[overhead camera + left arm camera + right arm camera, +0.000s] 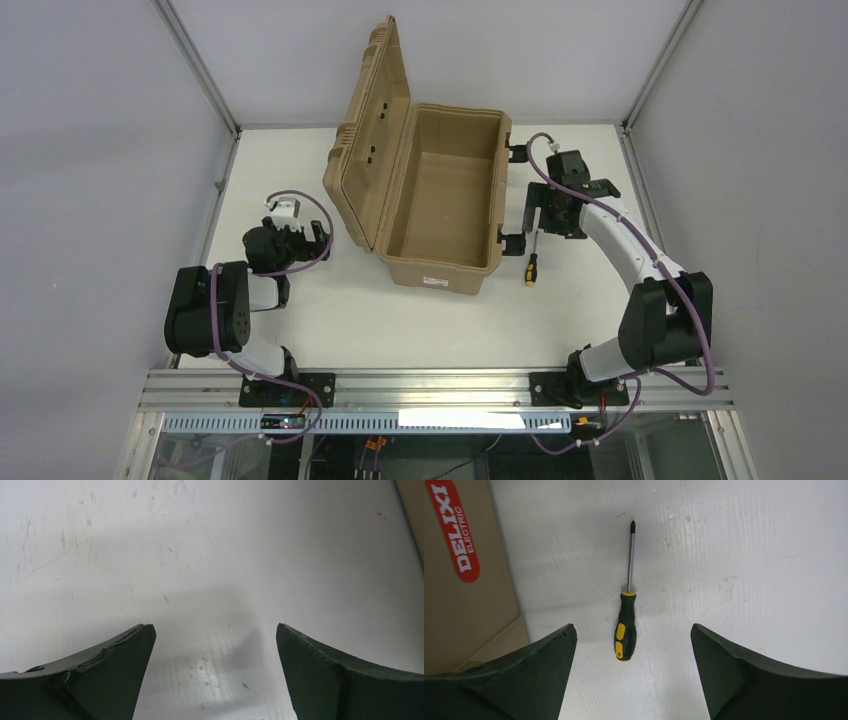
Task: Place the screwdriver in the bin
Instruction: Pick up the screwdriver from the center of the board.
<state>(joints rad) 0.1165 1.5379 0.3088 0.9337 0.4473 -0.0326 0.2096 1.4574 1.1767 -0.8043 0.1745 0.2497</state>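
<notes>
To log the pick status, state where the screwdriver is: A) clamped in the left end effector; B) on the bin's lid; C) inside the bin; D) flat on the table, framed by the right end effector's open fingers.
D: the right wrist view shows the screwdriver lying loose on the table, framed by the spread fingers of the right end effector, beside the bin, not in it.

Red oval label point(454, 530) on tan bin point(479, 605) wall: white capitals "DELIXI", smaller "ELECTRIC" alongside, running lengthwise up label in right wrist view. White sticker point(434, 281) low on bin's near wall, top view: print too small to read.
</notes>
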